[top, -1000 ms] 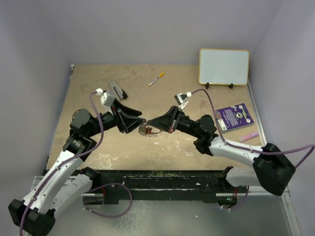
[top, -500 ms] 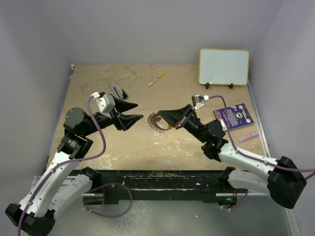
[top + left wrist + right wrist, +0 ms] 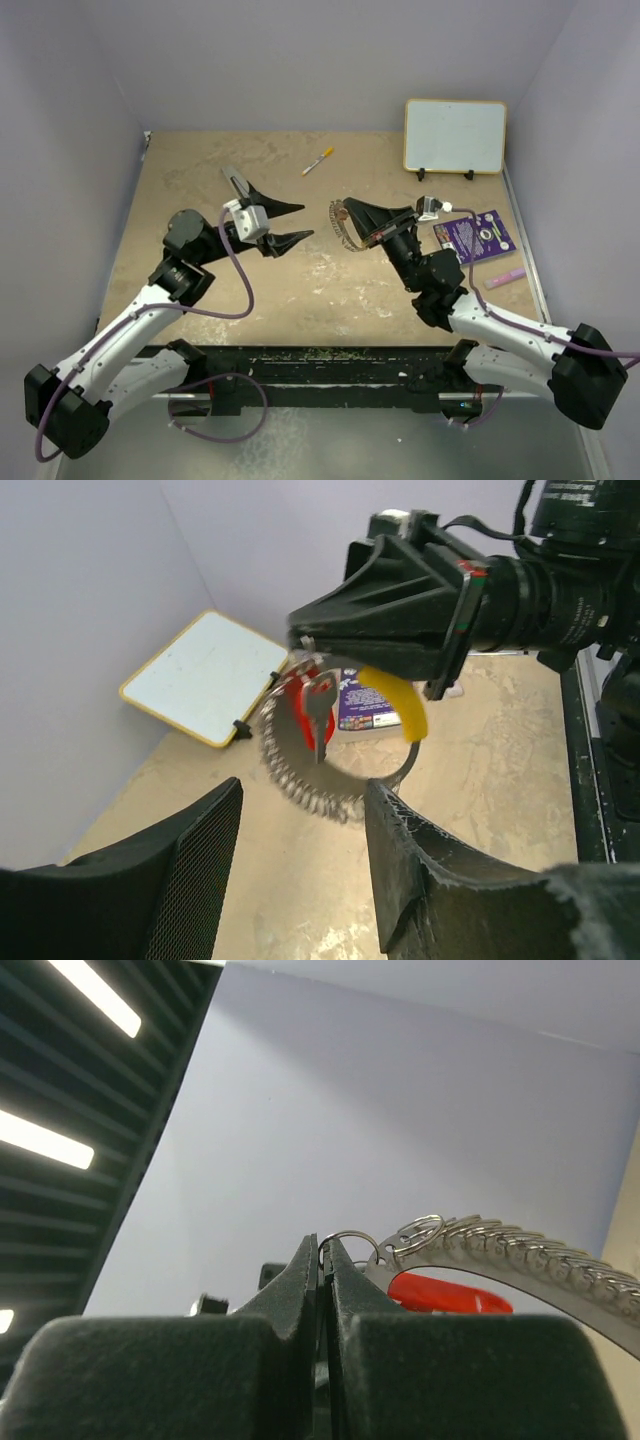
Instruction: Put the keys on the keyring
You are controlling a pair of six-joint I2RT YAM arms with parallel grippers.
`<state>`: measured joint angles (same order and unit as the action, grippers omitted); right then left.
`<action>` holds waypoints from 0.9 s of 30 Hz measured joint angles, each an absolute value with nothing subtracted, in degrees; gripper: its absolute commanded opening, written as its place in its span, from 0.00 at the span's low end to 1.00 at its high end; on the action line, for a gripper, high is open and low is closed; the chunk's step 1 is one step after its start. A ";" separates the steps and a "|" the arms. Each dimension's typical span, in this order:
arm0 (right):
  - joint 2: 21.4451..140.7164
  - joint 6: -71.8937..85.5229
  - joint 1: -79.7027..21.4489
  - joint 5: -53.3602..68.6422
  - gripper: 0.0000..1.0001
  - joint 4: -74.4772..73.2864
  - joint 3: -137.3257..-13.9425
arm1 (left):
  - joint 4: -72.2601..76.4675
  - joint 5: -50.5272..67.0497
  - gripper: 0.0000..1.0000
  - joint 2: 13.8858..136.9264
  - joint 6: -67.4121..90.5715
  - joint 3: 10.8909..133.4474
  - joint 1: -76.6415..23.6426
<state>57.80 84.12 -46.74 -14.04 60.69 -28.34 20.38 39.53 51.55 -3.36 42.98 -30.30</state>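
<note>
both arms have risen and swung since the earlier frame, when the two grippers met over the ring low at the table's middle. now the right gripper (image 3: 340, 210) holds the ring (image 3: 346, 230) lifted clear of the table (image 3: 250, 290), and the left gripper (image 3: 306, 220) is still to the left, jaws parted and empty, just beside the ring but not touching. right jaws are clamped flat on a small wire loop at the ring's top. ring hangs below them, yellow arc (image 3: 396, 702) on one side. keys (image 3: 319, 708) and red tag (image 3: 295, 692) dangle from that same top spot, inside the ring's circle. cannot tell if the keys' loop is fully wound onto the wire or only hooked. step looks like threading or checking it. next move likely needs the left jaws to close in on the keys and feed their loop round the wire while the right keeps the ring steady.
</note>
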 measured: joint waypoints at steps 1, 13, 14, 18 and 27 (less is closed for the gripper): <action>58.48 84.29 -47.03 -14.79 0.00 61.25 -28.51 | 20.93 39.20 0.55 52.40 -5.21 43.22 -31.40; 58.43 82.78 -47.90 -22.87 0.00 61.41 -36.21 | 25.93 32.88 0.49 62.94 -18.74 54.57 -39.88; 58.26 82.56 -47.90 -23.20 0.00 61.19 -36.71 | 26.37 32.18 0.48 63.11 -19.11 54.96 -40.03; 58.11 81.43 -47.90 -24.60 0.00 59.75 -39.00 | 28.25 29.47 0.48 64.69 -20.05 57.12 -41.06; 58.98 79.50 -47.92 -25.04 0.00 58.52 -41.67 | 29.58 28.75 0.49 67.79 -22.57 59.68 -44.88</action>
<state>58.98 79.50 -47.92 -25.04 58.52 -41.67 29.58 28.75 67.79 -22.57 59.68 -44.88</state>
